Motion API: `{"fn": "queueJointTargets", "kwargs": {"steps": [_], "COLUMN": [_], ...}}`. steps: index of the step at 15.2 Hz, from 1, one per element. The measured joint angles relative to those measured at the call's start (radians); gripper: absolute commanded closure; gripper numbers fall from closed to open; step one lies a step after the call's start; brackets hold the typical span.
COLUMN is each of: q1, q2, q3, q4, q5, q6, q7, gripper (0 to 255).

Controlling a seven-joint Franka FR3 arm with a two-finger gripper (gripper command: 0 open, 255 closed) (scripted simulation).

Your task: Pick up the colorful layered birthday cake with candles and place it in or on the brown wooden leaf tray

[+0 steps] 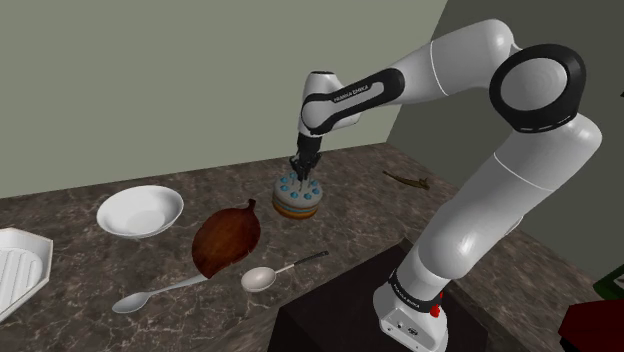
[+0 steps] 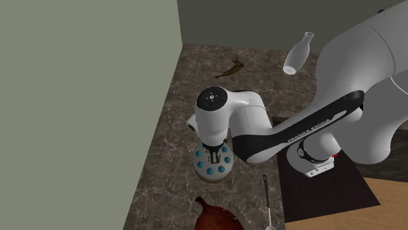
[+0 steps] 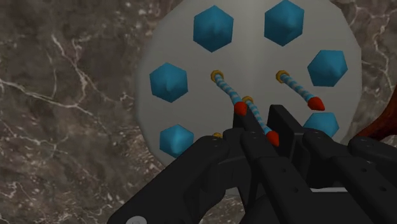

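Black gripper clamps the cake, which sits unlifted on the counter; the tray is empty.

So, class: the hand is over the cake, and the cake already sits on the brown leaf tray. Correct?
No. The cake stands on the dark counter beside the leaf tray, not on it, as the shoulder view shows. The hand is over the cake.

Narrow bare strip of marble counter between cake and leaf tray, open air above tray, spoons beside it (counter's front edge), wall behind.
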Motion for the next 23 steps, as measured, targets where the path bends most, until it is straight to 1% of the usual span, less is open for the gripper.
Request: {"fn": "queueJointTargets", "kwargs": {"steps": [9, 19, 23], "q1": [0.0, 0.0, 0.032], "q2": [-0.061, -0.107, -0.107], "q3": [0.001, 0.002, 0.046], "q4": [0.057, 0.146, 0.177], "q5": [-0.002, -0.003, 0.012], "q6": [-0.119, -0.255, -0.284], "q7": [0.003, 0.004, 0.072], "gripper": [255, 255, 255]}}
